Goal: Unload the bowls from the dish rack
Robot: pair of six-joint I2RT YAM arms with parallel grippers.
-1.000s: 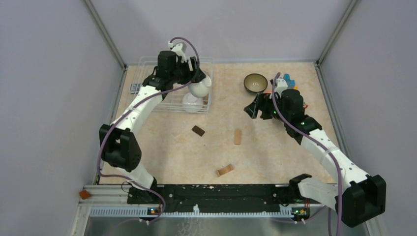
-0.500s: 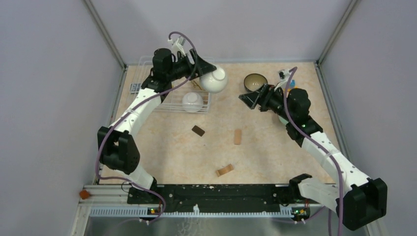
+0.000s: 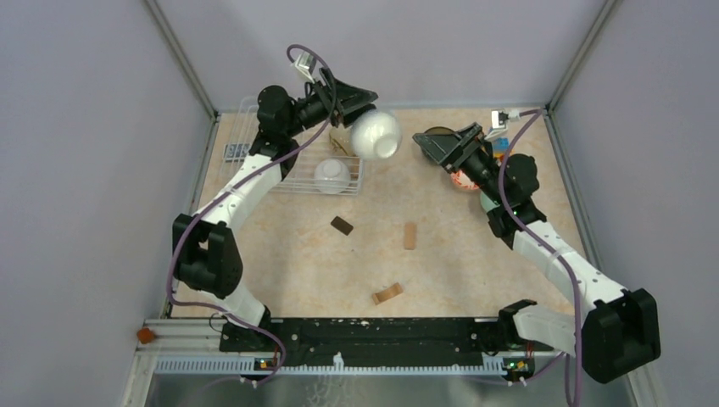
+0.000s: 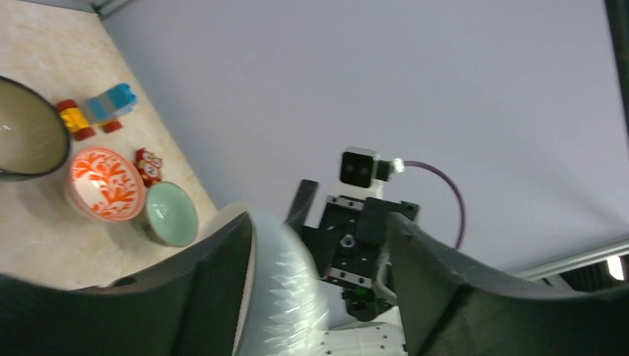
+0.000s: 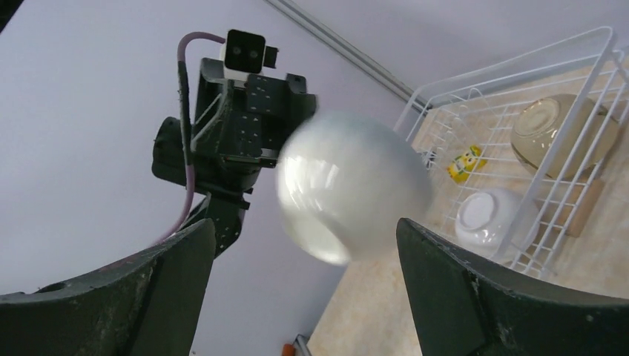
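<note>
The left gripper (image 3: 365,110) is clenched on the rim of a small round white ceramic bowl (image 3: 376,134), holding it in the air just to the right of the shallow silver-white wire dish rack (image 3: 292,174). The right gripper (image 3: 434,146) faces this bowl from near by, its fingers spread wide and empty. Inside the rack are an upturned white bowl (image 3: 332,175) and a tan bowl (image 5: 552,133). A dark brown-olive bowl (image 4: 22,133), an orange-red patterned bowl (image 4: 104,182) and a pale-green bowl (image 4: 169,213) sit close together on the beige table (image 3: 475,254) at its far right.
</note>
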